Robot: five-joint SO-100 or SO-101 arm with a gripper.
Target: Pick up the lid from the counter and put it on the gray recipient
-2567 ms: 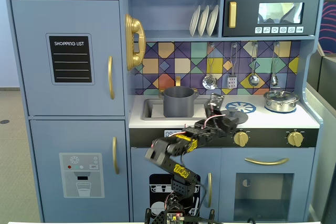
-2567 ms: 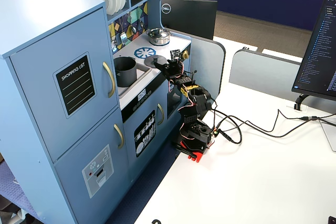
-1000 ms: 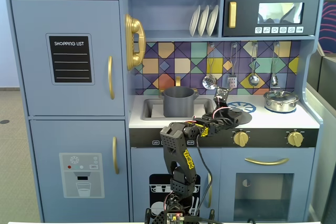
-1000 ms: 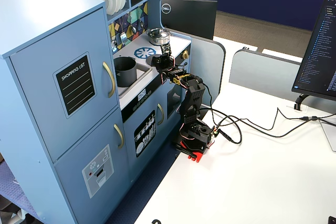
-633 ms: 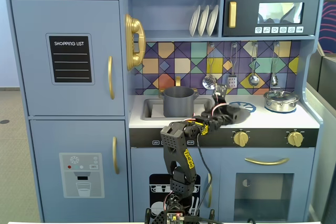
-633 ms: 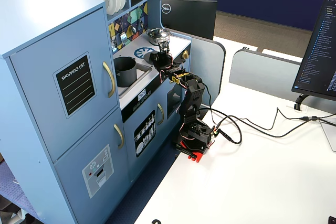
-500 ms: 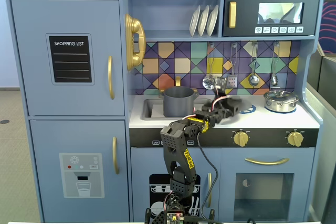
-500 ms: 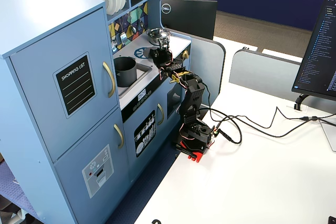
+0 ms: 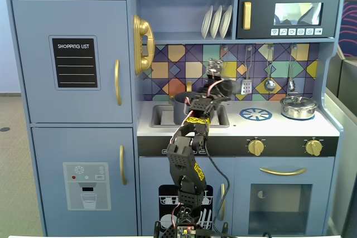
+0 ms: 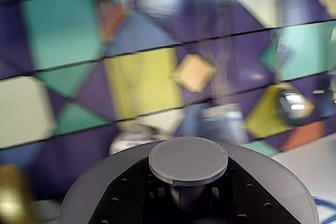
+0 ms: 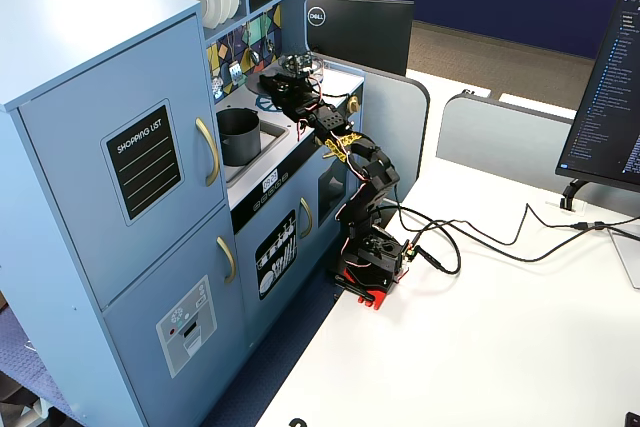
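My gripper is shut on the stem under the knob of the matte dark-gray lid, whose disc fills the bottom of the wrist view. The lid is held in the air in front of the tiled backsplash. In a fixed view my gripper is up and to the right of the gray recipient, which stands in the sink. It also shows in the other fixed view, where the open pot is left of my gripper.
A shiny silver pot with its lid stands on the right of the counter, past a blue burner ring. Utensils hang on the backsplash. The sink rim surrounds the gray pot. A shelf with plates is above.
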